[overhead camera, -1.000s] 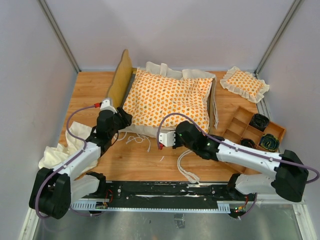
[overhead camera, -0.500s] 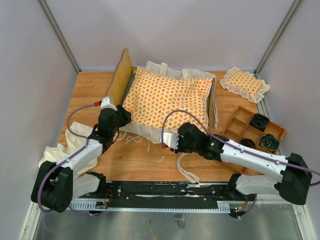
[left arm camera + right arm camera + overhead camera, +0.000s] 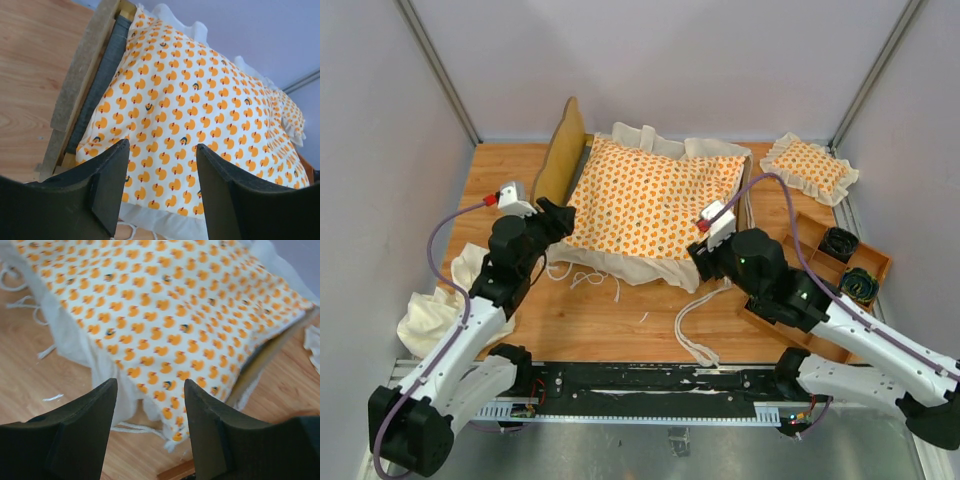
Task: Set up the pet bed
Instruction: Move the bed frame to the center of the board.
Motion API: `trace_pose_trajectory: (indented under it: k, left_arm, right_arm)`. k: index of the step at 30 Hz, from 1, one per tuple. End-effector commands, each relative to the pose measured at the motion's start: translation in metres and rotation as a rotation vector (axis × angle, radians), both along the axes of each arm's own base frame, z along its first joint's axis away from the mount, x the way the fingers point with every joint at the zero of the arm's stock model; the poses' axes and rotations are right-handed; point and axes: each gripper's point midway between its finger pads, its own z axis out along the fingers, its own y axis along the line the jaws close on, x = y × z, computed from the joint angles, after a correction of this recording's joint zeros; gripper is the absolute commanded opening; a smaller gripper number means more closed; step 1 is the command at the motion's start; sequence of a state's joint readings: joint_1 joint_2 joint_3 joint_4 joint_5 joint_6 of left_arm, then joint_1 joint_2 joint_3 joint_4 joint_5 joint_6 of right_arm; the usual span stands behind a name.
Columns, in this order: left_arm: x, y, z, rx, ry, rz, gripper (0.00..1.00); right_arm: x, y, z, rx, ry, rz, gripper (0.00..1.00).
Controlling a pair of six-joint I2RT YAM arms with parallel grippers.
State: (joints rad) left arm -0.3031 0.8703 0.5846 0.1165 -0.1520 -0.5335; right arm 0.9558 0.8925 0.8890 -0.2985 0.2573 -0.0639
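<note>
1. Toward the far edge of the bench, the bed frame sits left of centre, its headboard upright on the left side.
2. The large duck-print cushion lies on top of the frame. Its cream ruffle hangs over the frame's near side onto the bench.
3. Tie strings trail loose on the bench in front of the cushion, some near its near left corner and a longer loop near its near right corner.
4. The left end effector is released, jaws spread. It is poised at the cushion's near left corner, beside the headboard, with nothing between the fingers.
5. The right end effector is released, jaws partly open. It hangs over the cushion's near right corner and holds nothing.
6. The small square ruffled pillow lies in the far right corner of the bench, apart from the frame.
7. The compartmented wooden tray sits at the right edge and holds dark coiled items. The right arm partly covers it.
8. The plain cream cloth lies crumpled at the left edge, near the left arm.
</note>
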Motion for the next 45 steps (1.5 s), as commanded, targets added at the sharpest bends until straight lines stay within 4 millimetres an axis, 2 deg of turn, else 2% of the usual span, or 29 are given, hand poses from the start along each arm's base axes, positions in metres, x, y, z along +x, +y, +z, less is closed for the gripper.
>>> trace_pose_trajectory:
  k: [1, 6, 10, 13, 18, 21, 23, 26, 30, 35, 38, 45]
  left_arm:
    - [-0.003, 0.012, 0.010, 0.029, -0.010, 0.046, 0.61]
    - [0.008, 0.029, -0.005, 0.095, 0.047, 0.144, 0.60]
    - [0.017, 0.046, -0.018, 0.133, 0.088, 0.247, 0.60]
    - [0.025, 0.057, -0.023, 0.133, 0.105, 0.281, 0.60]
    - [0.038, 0.086, -0.029, 0.080, 0.156, 0.340, 0.55]
    - [0.044, 0.098, -0.024, 0.080, 0.149, 0.371, 0.54]
    - [0.047, 0.099, -0.016, 0.077, 0.132, 0.371, 0.54]
    - [0.045, 0.089, -0.004, 0.057, 0.101, 0.316, 0.55]
    - [0.031, 0.079, 0.003, 0.028, 0.062, 0.256, 0.57]
    - [0.012, 0.040, 0.003, 0.030, 0.037, 0.036, 0.59]
    - [0.002, 0.005, 0.001, 0.068, 0.033, -0.096, 0.60]
    - [-0.023, -0.061, 0.010, 0.115, -0.031, -0.317, 0.60]
  right_arm:
    - [0.030, -0.055, 0.002, 0.141, 0.021, -0.357, 0.56]
    - [0.053, -0.098, -0.016, 0.202, 0.074, -0.547, 0.54]
    - [0.069, -0.113, -0.036, 0.288, 0.169, -0.626, 0.53]
    - [0.078, -0.117, -0.055, 0.368, 0.266, -0.651, 0.53]
    - [0.078, -0.122, -0.087, 0.373, 0.358, -0.674, 0.55]
    - [0.074, -0.109, -0.103, 0.411, 0.410, -0.621, 0.55]
    - [0.068, -0.091, -0.112, 0.455, 0.460, -0.538, 0.54]
    - [0.064, -0.070, -0.116, 0.520, 0.508, -0.437, 0.52]
    - [0.058, -0.049, -0.121, 0.589, 0.590, -0.355, 0.49]
    - [0.060, -0.031, -0.125, 0.643, 0.630, -0.310, 0.46]
    - [0.068, -0.020, -0.123, 0.649, 0.627, -0.289, 0.44]
    - [0.087, -0.003, -0.110, 0.707, 0.634, -0.278, 0.41]
